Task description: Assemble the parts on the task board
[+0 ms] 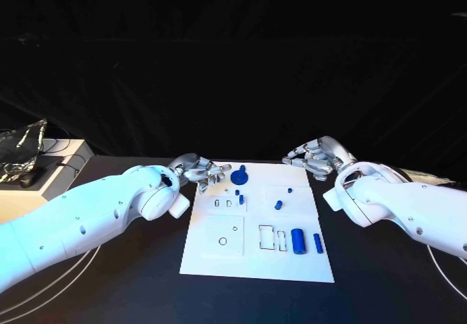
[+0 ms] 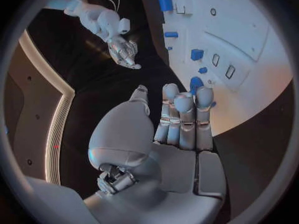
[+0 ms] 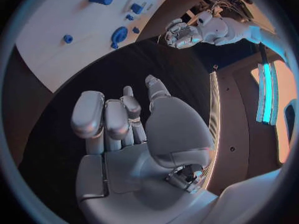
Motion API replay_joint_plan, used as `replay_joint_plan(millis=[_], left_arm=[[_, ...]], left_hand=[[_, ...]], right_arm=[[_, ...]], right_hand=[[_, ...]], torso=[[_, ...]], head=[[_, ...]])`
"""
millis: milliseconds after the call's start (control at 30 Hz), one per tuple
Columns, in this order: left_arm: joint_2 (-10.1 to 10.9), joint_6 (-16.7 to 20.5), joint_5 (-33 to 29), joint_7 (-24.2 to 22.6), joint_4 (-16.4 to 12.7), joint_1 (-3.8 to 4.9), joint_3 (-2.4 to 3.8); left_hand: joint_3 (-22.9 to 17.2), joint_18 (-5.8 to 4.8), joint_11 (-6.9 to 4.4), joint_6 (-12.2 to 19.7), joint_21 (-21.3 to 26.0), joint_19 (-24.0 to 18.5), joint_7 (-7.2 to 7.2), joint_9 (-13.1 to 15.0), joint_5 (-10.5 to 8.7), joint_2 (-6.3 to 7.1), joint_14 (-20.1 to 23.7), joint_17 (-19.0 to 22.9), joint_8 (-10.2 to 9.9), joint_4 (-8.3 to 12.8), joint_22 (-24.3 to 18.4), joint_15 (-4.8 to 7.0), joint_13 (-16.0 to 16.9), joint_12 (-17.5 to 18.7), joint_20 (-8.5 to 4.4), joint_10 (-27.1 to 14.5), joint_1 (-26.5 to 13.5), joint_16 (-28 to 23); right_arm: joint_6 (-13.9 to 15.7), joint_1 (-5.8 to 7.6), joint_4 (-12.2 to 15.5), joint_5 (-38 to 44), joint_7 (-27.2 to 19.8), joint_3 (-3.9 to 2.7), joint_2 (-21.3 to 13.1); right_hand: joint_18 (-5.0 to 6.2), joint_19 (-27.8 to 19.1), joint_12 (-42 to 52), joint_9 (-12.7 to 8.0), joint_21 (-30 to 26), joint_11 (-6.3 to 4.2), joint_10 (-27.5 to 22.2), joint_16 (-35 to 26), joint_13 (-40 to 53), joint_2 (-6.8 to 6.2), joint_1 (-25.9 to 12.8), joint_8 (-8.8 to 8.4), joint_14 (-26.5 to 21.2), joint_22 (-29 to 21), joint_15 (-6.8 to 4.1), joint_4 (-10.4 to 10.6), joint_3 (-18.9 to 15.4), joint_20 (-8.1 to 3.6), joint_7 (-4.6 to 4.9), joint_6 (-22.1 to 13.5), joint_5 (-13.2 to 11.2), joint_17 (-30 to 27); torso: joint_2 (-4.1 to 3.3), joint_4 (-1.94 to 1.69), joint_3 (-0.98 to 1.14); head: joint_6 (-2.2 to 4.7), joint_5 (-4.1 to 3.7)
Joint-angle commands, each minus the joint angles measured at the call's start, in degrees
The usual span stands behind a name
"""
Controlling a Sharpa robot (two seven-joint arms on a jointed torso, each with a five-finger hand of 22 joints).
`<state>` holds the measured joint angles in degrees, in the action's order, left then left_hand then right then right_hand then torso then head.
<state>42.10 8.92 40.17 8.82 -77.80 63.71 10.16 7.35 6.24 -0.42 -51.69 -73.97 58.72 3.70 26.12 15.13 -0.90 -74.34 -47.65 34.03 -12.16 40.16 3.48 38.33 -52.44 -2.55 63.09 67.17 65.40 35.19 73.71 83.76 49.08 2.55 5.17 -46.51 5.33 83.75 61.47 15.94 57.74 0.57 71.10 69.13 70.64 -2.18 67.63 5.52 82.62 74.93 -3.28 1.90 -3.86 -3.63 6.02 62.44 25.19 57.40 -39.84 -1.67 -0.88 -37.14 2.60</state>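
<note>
The white task board lies in the middle of the black table. On it are a round blue part near the far edge, small blue pieces in the middle, and two blue cylinders side by side at the near right. My left hand hovers at the board's far left corner with its fingers stretched out and nothing in them. My right hand hangs just past the far right corner, fingers loosely bent and holding nothing. The left wrist view has the left hand's fingers reaching toward the round blue part.
A pale box with dark gear on it stands at the table's far left. White cables curve over the table at the near left and near right. The board and my left hand appear in the right wrist view.
</note>
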Motion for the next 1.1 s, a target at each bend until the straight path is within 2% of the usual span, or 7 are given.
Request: replay_joint_plan(millis=[33,167,333,533,733,833,1100], left_arm=[[-2.2,-8.6,9.7,10.5,1.8,1.98,-1.04],[-5.7,-12.2,11.9,15.0,4.9,4.42,-3.44],[-9.5,-14.1,14.3,19.5,8.3,5.83,-5.1],[-13.0,-15.4,15.5,22.7,11.8,6.53,-5.67],[-15.8,-18.4,16.4,24.5,14.7,7.15,-5.93],[-16.7,-19.4,16.8,25.0,15.7,7.29,-6.03],[-17.4,-21.4,17.8,25.7,16.6,7.49,-6.13]], left_hand=[[-1.4,0.52,-0.21,0.0,-0.7,0.8,-0.28,2.6,0.04,1.14,-0.6,-1.3,-0.2,-0.8,2.0,0.15,1.3,-0.4,-0.07,0.1,-0.4,0.7],[-0.7,0.53,-0.22,-0.4,-0.5,1.2,-0.33,4.7,-0.07,1.27,-0.9,-1.9,-1.6,-2.0,3.6,0.12,2.1,0.2,0.01,0.2,-1.1,0.7],[2.6,0.56,-0.1,-0.7,0.1,1.3,-0.21,6.0,-0.08,0.82,-0.9,-2.2,-3.2,-2.7,4.8,0.03,2.5,0.8,0.16,0.3,-1.2,0.6],[3.4,0.53,-0.29,-1.1,0.3,2.0,-0.43,7.2,0.11,0.48,-1.2,-3.1,-3.3,-2.7,6.4,0.1,2.8,0.8,0.14,0.5,-0.9,1.1],[0.6,0.36,-0.28,-1.1,0.9,2.3,-0.43,8.3,0.17,1.02,-1.1,-3.3,-3.6,-2.7,8.2,0.11,3.1,0.7,0.0,0.3,-1.1,1.3],[-2.0,0.37,-0.21,-1.1,1.3,2.3,-0.36,8.4,0.13,2.12,-0.9,-3.1,-4.0,-3.3,8.8,0.04,3.1,0.8,0.07,0.2,-1.7,1.2],[-2.8,0.35,-0.33,-1.5,1.6,2.4,-0.55,8.7,0.13,2.67,-0.9,-3.3,-3.9,-3.6,9.6,0.1,3.1,0.8,0.14,0.3,-2.1,1.5]], right_arm=[[-0.9,0.1,-0.3,-7.6,-4.0,-0.02,-0.1],[-1.3,0.16,-0.7,-7.8,-3.8,-0.02,-0.2],[-1.7,0.18,-1.0,-7.7,-3.4,-0.02,-0.1],[-2.0,0.19,-1.4,-7.4,-2.9,-0.02,-0.1],[-2.2,0.2,-1.4,-6.9,-2.5,-0.02,0.1],[-2.2,0.21,-1.4,-6.7,-2.4,-0.02,0.2],[-2.2,0.24,-1.3,-6.3,-1.9,-0.03,0.1]], right_hand=[[0.04,4.0,0.0,1.3,0.2,-0.08,0.1,0.3,0.1,1.02,-0.1,-0.68,0.0,7.9,-0.24,-0.4,-0.7,-0.67,-0.12,-0.2,0.4,0.0],[0.05,4.0,-0.1,1.8,0.1,-0.05,0.1,0.2,0.2,1.11,-0.2,-1.13,0.0,7.9,-0.21,-0.5,-0.9,-0.65,-0.01,-0.4,0.5,0.0],[0.07,4.0,-0.1,1.8,0.0,-0.01,0.0,0.2,0.2,1.1,-0.3,-1.26,0.0,7.9,-0.18,-0.5,-0.9,-0.63,0.05,-0.5,0.6,-0.1],[0.12,4.0,-0.3,1.9,-0.2,0.05,-0.1,0.2,0.1,1.02,-0.4,-1.45,0.0,7.8,-0.13,-0.5,-1.0,-0.59,0.14,-0.8,0.9,-0.1],[0.15,4.0,-0.3,1.9,-0.3,0.08,-0.1,0.1,0.1,0.97,-0.4,-1.51,0.0,7.8,-0.11,-0.5,-1.0,-0.55,0.2,-0.9,1.3,-0.2],[0.16,4.0,-0.3,1.9,-0.3,0.09,-0.1,0.2,0.1,0.95,-0.4,-1.52,0.0,7.8,-0.1,-0.5,-1.0,-0.54,0.21,-1.0,1.4,-0.1],[0.18,4.0,-0.4,1.9,-0.3,0.11,-0.1,0.1,0.1,0.89,-0.5,-1.53,0.0,7.8,-0.08,-0.4,-1.0,-0.52,0.24,-1.0,1.5,-0.2]], torso=[[0.57,0.59,0.8],[0.79,0.78,1.11],[0.82,0.94,1.37],[0.79,0.91,1.23],[0.65,1.0,1.18],[0.59,1.03,1.19],[0.66,0.81,1.06]], head=[[-0.06,0.69],[-0.2,0.96],[-0.47,1.09],[-0.63,1.12],[-0.99,0.94],[-1.08,0.83],[-1.62,0.59]])
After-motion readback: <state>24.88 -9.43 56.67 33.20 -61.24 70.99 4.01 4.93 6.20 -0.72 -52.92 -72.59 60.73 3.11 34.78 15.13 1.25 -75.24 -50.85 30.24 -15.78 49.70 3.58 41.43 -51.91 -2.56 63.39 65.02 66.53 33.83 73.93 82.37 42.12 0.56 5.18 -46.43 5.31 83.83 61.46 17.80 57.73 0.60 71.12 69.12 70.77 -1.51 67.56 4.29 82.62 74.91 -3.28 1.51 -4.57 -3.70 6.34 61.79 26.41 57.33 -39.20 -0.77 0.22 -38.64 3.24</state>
